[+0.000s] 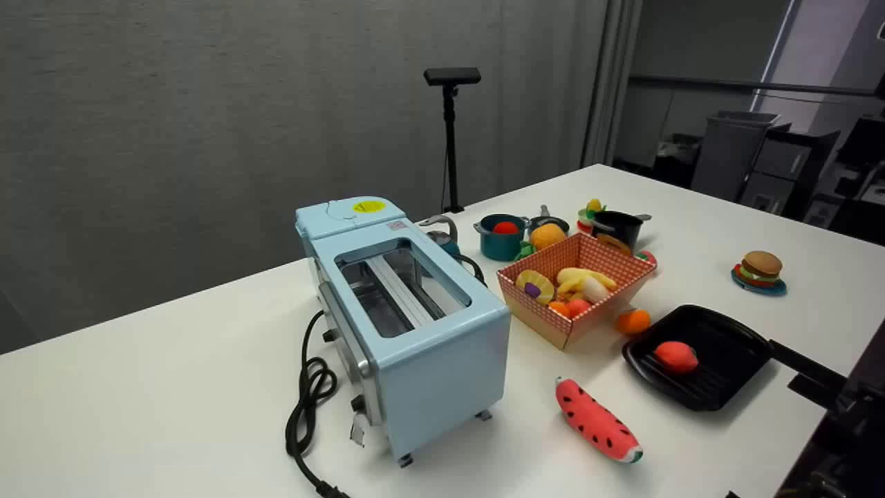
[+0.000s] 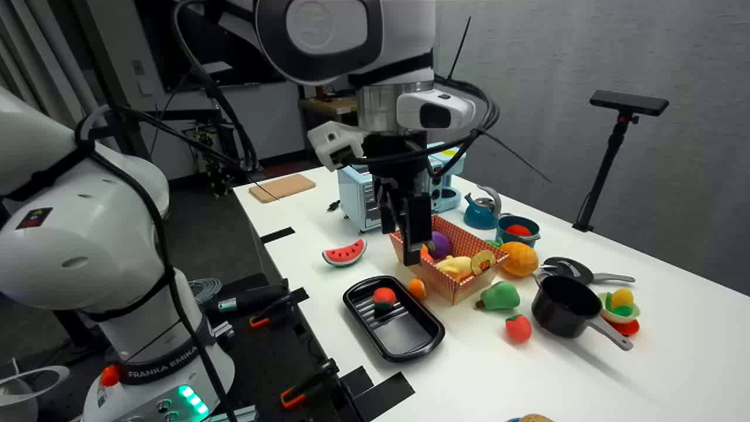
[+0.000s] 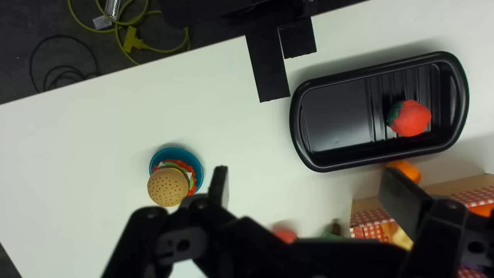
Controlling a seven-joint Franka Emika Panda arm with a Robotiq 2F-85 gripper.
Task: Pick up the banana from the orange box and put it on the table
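The pale-yellow banana (image 1: 588, 277) lies among other toy fruit inside the orange box (image 1: 531, 324), which has a red-checked lining. In an exterior view the same yellow banana (image 2: 456, 267) shows near a pineapple slice. My gripper (image 2: 399, 243) hangs in the air by the near side of the box. In the wrist view the gripper (image 3: 310, 185) stands wide open with nothing between its fingers. Its right finger covers part of the box (image 3: 369, 217), and only a bit of yellow shows beside it. The white table (image 3: 100, 135) extends under everything.
A black tray (image 2: 404, 334) holding a red toy fruit sits close to the box, with a small orange (image 2: 417, 289) between them. Around stand a light-blue toaster (image 1: 442, 373), a watermelon slice (image 2: 344, 253), a green pear (image 2: 501, 296), a black pot (image 2: 563, 305) and a burger (image 3: 170, 185).
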